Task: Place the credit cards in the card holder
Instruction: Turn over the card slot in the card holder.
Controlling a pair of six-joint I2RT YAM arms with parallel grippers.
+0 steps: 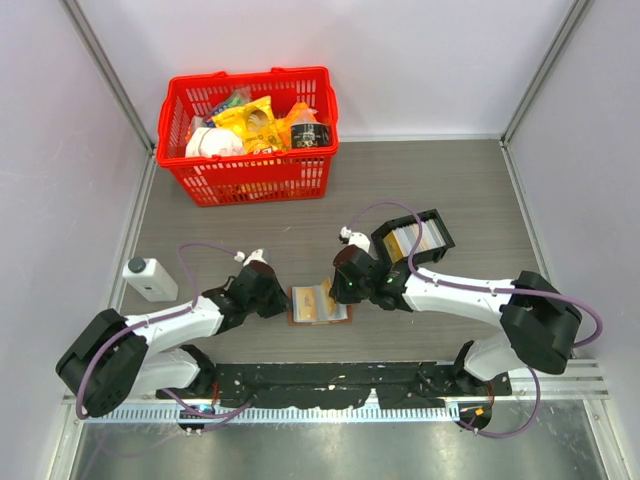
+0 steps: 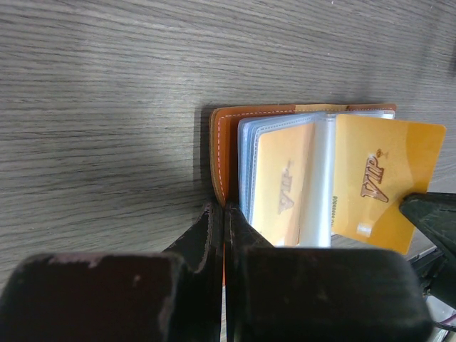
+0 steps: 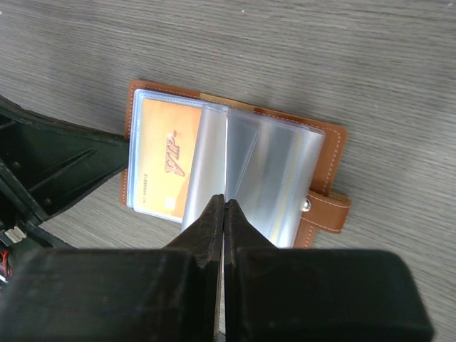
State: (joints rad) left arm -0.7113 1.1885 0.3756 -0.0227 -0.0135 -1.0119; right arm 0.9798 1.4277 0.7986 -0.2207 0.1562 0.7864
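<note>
Now lying open on the table point(image 1: 470, 200): the card holder point(image 1: 318, 304), yellow credit cards point(image 2: 381, 182) showing inside. Left gripper point(image 2: 222, 214) squeezed shut on its brown edge. Right gripper point(image 3: 224, 208) pinched shut on a yellow card point(image 3: 214, 160).

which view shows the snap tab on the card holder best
The right wrist view: the snap tab sticks out from the open card holder at its right edge, stud plainly visible. The left wrist view shows only the holder's other edge and the orange cards; the top view shows the holder too small to make out a tab.

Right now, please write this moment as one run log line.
card holder: open on table | left gripper: shut on its edge | right gripper: shut on yellow card
</note>
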